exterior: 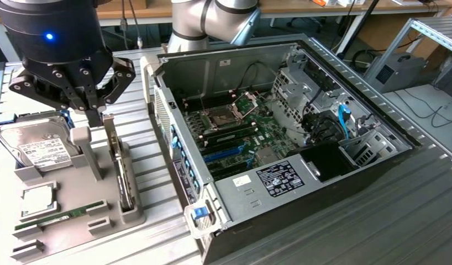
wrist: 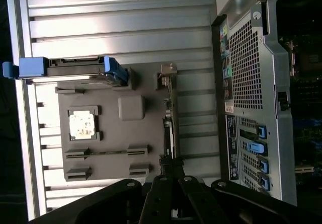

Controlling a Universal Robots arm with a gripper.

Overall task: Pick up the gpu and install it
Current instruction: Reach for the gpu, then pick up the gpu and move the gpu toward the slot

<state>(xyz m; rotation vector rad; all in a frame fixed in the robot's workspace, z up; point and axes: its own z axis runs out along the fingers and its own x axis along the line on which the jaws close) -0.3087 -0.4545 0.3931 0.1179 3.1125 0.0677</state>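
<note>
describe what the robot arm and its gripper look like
The gripper is black: a thick round body carrying a small glowing blue light, then jointed black link bars dotted with small pale bolts. The arm is built of rounded silver-grey tube sections, with a bluish-grey cap on one joint.

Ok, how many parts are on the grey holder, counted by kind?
Hard drive: 1
Processor chip: 1
Memory stick: 1
Graphics card, standing on edge: 1
Total: 4
</note>
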